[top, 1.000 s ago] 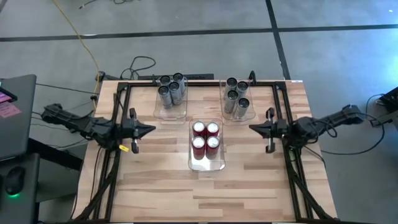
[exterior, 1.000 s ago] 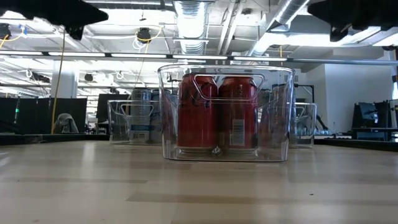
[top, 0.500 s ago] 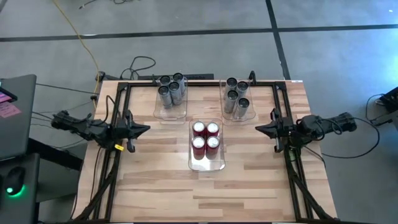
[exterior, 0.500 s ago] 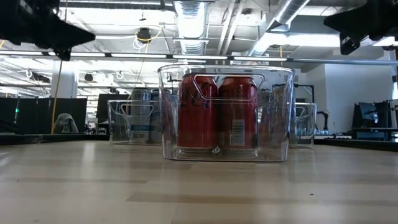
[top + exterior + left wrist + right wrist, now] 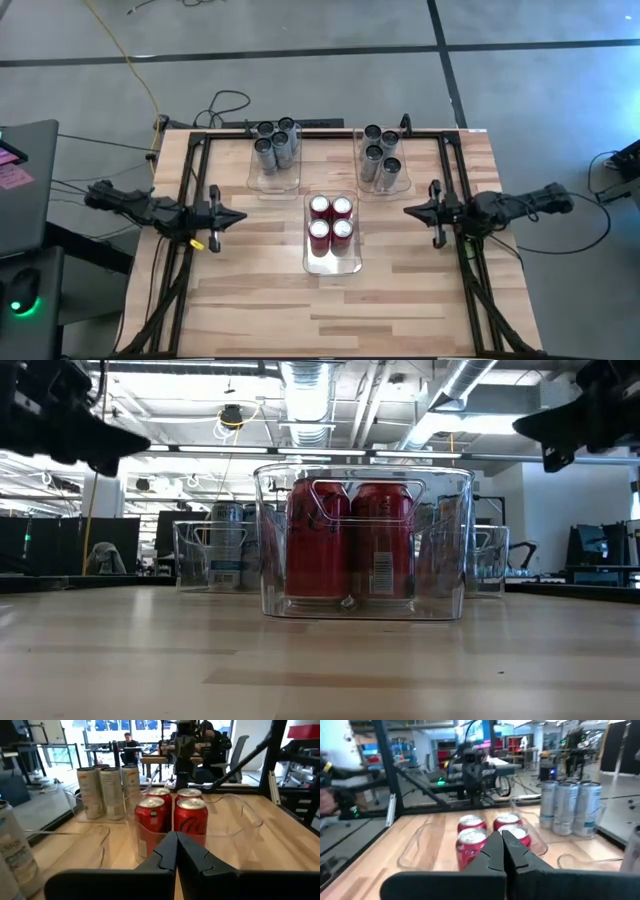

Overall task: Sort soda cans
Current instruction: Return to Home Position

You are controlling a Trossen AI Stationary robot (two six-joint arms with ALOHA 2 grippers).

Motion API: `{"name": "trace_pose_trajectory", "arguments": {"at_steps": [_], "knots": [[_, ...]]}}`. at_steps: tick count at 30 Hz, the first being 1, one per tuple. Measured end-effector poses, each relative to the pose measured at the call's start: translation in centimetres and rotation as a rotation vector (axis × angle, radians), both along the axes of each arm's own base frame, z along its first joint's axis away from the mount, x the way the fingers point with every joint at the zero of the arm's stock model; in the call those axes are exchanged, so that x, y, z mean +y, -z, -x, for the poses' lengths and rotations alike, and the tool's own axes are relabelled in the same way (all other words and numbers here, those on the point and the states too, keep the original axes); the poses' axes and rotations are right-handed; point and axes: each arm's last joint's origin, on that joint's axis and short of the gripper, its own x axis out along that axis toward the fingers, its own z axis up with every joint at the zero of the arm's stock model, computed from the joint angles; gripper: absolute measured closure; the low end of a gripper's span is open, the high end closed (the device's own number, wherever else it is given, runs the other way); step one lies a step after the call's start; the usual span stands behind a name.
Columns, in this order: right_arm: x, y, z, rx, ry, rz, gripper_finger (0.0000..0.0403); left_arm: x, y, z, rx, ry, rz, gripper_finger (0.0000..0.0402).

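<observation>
Four red soda cans (image 5: 331, 222) stand upright in a clear bin (image 5: 332, 266) at the table's middle; they also show in the low view as red cans (image 5: 350, 540). Silver-grey cans stand in two clear bins at the far edge: one group (image 5: 276, 143) on the left, one group (image 5: 381, 155) on the right. My left gripper (image 5: 243, 215) hovers shut to the left of the red cans, pointing at them (image 5: 176, 837). My right gripper (image 5: 405, 211) hovers shut to their right, also pointing at them (image 5: 501, 837). Neither touches anything.
A black frame (image 5: 195, 180) runs along the table's left, right and far sides. Bare wood (image 5: 330, 310) lies between the middle bin and the near edge. Cables lie on the floor beyond the far edge. In the wrist views, people show in the room behind.
Both grippers have sunk a little toward the table. Each first drew back slightly toward its own side, then came in again toward the middle bin. The cans and bins have stayed where they were.
</observation>
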Motion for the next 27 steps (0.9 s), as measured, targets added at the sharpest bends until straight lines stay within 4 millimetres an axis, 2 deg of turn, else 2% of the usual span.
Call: {"name": "trace_pose_trajectory", "arguments": {"at_steps": [2,12,17,23,27], "knots": [[-0.1,-0.2,0.0,-0.019,0.012,-0.004,0.0403,0.0,0.6,-0.3,-0.024,0.003,-0.011,0.0401],[-0.9,0.0,-0.1,-0.005,0.049,0.008,0.0403,0.8,0.8,-0.5,-0.02,-0.004,-0.022,0.0402],[-1.5,1.0,-0.4,0.014,0.102,-0.021,0.0403,1.2,1.1,-0.6,-0.001,-0.003,-0.014,0.0402],[-1.8,1.9,-0.7,-0.013,0.09,-0.023,0.0403,1.8,1.6,-0.8,0.003,-0.085,-0.001,0.0402],[-1.9,2.7,-0.7,-0.008,0.076,-0.048,0.0403,1.9,1.7,-0.9,0.003,-0.054,0.014,0.0402]]}}
